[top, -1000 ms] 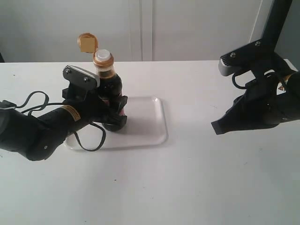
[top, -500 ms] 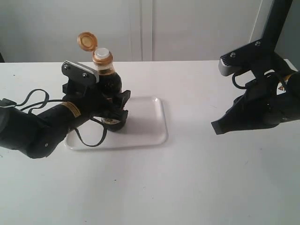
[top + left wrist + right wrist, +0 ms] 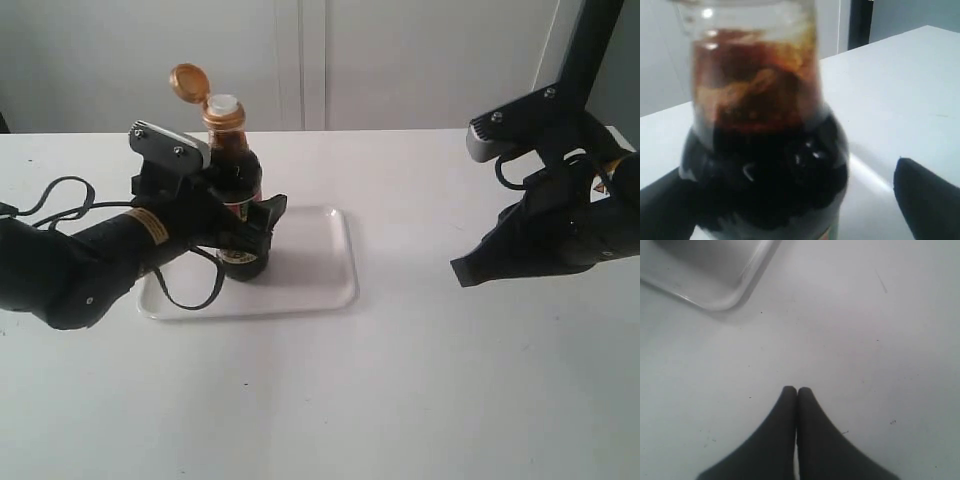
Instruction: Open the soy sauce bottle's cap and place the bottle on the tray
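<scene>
While its cap (image 3: 187, 81) hangs open, soy sauce bottle (image 3: 237, 190) upright on tray (image 3: 318, 272) between spread left end effector (image 3: 245, 235) fingers.

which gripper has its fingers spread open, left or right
The left gripper: its fingers stand apart on either side of the soy sauce bottle on the tray. The right gripper has its fingertips pressed together over the bare table.

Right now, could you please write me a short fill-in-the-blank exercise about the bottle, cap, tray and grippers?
1. The cap on the bottle is flipped ____.
2. The bottle stands on the ____.
3. The right gripper has its jaws ____ and holds nothing.
4. The left gripper has a finger on each ____ of the bottle.

Missing words: open; tray; shut; side
</scene>
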Controlling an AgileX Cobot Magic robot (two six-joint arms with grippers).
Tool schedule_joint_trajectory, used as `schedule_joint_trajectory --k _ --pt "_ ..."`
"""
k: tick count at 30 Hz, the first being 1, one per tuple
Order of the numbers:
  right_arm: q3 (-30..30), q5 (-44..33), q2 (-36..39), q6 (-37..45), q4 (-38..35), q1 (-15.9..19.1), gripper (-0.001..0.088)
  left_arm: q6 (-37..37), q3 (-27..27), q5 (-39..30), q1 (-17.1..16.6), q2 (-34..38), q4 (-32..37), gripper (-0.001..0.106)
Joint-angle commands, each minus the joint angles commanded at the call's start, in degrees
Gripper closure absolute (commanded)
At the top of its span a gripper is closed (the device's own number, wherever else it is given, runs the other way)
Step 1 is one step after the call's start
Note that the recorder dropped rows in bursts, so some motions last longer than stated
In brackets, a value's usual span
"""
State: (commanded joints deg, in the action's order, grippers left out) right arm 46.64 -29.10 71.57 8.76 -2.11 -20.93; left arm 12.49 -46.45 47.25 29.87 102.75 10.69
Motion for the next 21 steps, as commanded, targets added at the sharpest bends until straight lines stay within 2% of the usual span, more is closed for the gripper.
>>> schedule_joint_trajectory --k 2,6,11,15,21 --pt "0.0 0.0 0.0 0.0 0.0 0.0 0.0868 0.24 0.0 -4.51 0.0 -0.8 0.59 0.001" --pt "0.0 0.0 0.0 0.0 0.0 0.0 0.0868 5.85 0.0 -14.12 0.0 -2.11 3.98 0.001" --pt "0.0 0.0 0.0 0.0 0.0 0.0 0.0868 7.38 0.0 -29.32 0.12 -4.88 5.42 0.002" --pt "0.0 0.0 0.0 0.0 0.0 0.0 0.0868 7.38 0.0 -37.79 0.22 -8.06 6.18 0.004" --pt "0.0 0.0 0.0 0.0 0.0 0.0 0.0868 7.38 0.0 -52.89 0.22 -13.11 6.18 0.014"
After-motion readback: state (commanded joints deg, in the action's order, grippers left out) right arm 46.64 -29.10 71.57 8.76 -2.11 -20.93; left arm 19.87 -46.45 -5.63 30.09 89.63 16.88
